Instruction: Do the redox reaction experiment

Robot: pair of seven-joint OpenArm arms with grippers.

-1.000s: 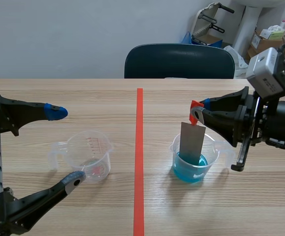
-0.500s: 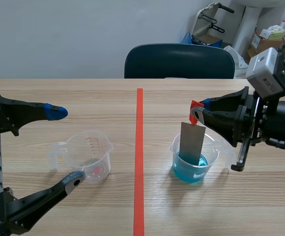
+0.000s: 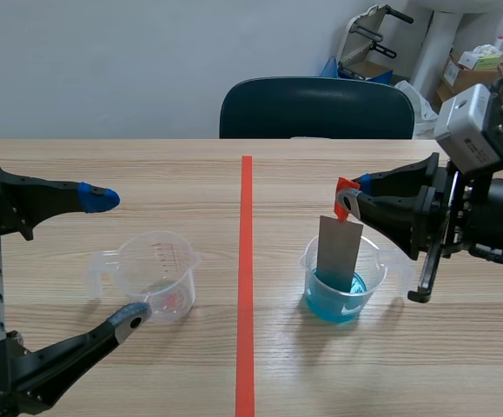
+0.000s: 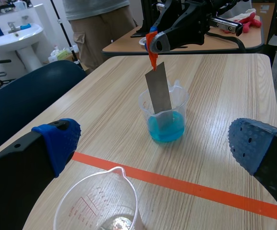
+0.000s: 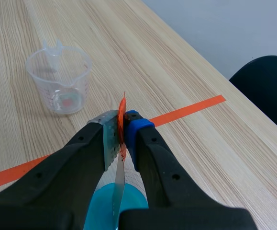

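- Presently, a grey strip (image 3: 339, 252) is pinched at its orange-red top end by the right jaws, right of centre in the scene view.
- The strip is held nearly upright, with its lower end dipped in blue liquid (image 3: 334, 308).
- The liquid is contained in a clear beaker (image 3: 373, 265), which is set on the bench (image 3: 425, 365) to the right of the red tape (image 3: 245, 304).
- The left jaws are spread wide at the left of the frame, with one blue pad (image 3: 99, 198) higher in the picture than the other.
- A clear cup (image 3: 157, 274) with red markings is seen between the spread fingers, left of the tape; contact cannot be told.
- A dark chair (image 3: 316, 109) is seen beyond the bench, at top centre.
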